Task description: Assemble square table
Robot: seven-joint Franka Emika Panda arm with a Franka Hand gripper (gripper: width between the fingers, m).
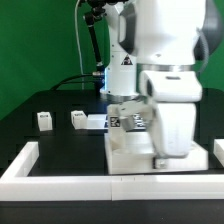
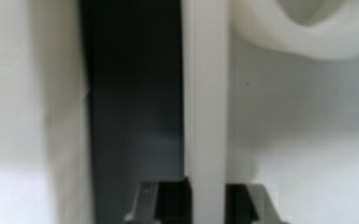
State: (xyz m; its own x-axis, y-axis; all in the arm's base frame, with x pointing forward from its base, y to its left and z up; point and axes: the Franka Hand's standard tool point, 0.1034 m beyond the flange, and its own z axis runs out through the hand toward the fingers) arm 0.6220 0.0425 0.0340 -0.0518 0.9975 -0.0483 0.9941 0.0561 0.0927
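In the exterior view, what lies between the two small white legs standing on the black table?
Nothing. The exterior view shows only bare black table between the leg nearest that view's left and the second leg.

Before me: black tabletop (image 1: 50, 140) under green backdrop (image 1: 40, 45). White L-shaped border wall (image 1: 60, 182) runs along near edge, short arm turning back at exterior view's left. Marker board (image 1: 125, 121) lies flat mid-table, tags up, partly hidden. Dark stand (image 1: 92, 45) upright at rear, against backdrop.
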